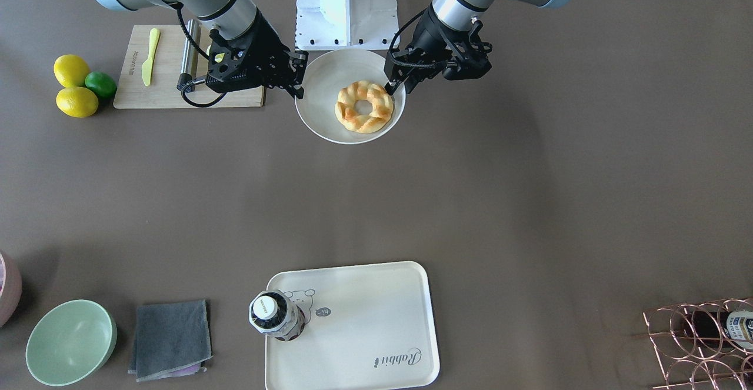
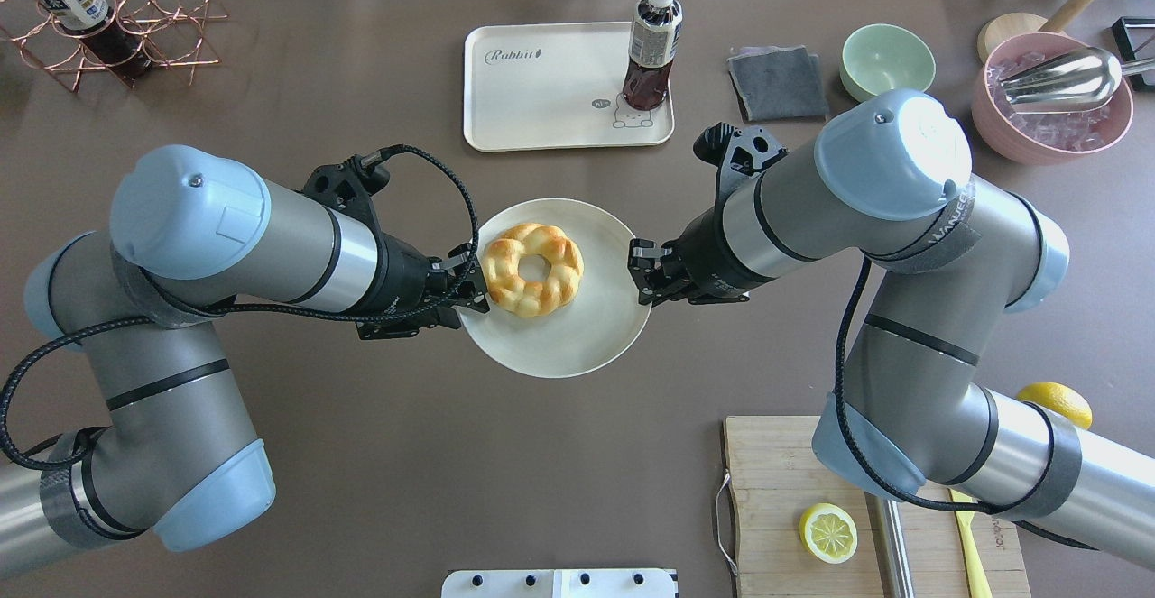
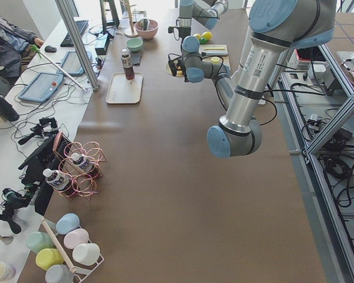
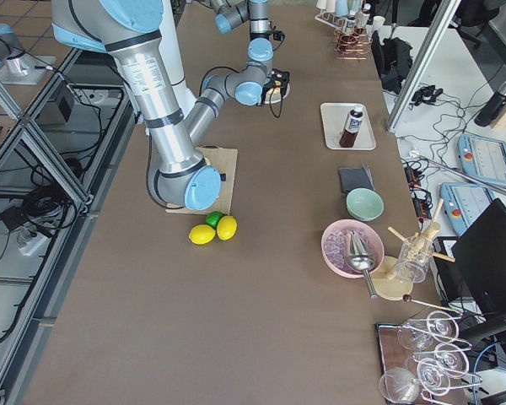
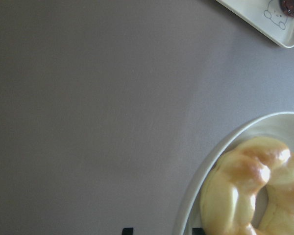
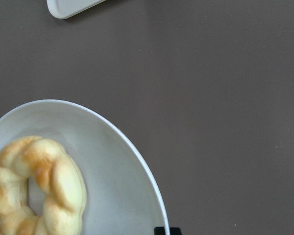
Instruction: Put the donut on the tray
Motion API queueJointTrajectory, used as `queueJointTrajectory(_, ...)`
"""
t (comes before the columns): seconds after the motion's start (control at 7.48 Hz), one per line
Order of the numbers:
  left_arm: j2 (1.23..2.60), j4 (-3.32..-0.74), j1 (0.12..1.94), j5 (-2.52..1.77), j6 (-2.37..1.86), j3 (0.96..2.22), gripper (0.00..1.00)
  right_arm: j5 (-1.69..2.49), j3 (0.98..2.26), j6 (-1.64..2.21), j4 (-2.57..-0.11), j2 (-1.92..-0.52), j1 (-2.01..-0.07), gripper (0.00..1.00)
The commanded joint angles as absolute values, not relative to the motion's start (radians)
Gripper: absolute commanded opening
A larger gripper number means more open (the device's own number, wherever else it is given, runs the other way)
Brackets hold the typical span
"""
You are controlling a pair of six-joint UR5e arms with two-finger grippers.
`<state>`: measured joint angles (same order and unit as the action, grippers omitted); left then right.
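Overhead exterior: the donut (image 2: 532, 269) sits on the plate (image 2: 577, 336), well apart from the tray (image 2: 541, 102). Left gripper (image 2: 474, 280) and right gripper (image 2: 639, 273) flank it, jaws parted, empty; we'd pinch its ring gently.

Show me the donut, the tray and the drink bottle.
donut (image 2: 532, 299), overhead view, the ring's edge nearest the robot.
tray (image 2: 541, 93), overhead view, bare middle of its floor.
bottle (image 2: 651, 43), overhead view, on its label.
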<state>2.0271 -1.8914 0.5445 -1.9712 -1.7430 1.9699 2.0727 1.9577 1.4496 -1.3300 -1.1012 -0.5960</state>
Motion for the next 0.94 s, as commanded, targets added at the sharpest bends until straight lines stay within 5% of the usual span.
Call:
queueJointTrajectory(0.0, 2.031, -1.891, 0.545, -1.973, -1.749, 1.973, 0.0, 2.071, 1.96, 1.45, -1.33, -1.106, -0.597, 0.0)
queueJointTrajectory(0.13, 2.031, -1.891, 0.545, -1.974, -1.749, 1.974, 0.0, 2.071, 1.96, 1.45, -1.33, -1.108, -0.597, 0.0)
queueJointTrajectory(0.27, 2.029, -1.891, 0.545, -1.974, -1.756, 1.976, 0.0, 2.071, 1.962, 1.45, -1.33, -1.106, -0.595, 0.14)
queueJointTrajectory(0.4, 2.031, -1.891, 0.545, -1.974, -1.762, 1.974, 0.0, 2.068, 1.962, 1.448, -1.33, -1.104, -0.595, 0.66)
queueJointTrajectory(0.54, 2.031, -1.891, 0.545, -1.971, -1.772, 1.973, 0.0, 2.066, 1.963, 1.448, -1.328, -1.108, -0.597, 1.0)
queueJointTrajectory(0.8, 2.031, -1.893, 0.551, -1.973, -1.779, 1.961, 0.0, 2.077, 1.98, 1.447, -1.33, -1.123, -0.613, 1.0)
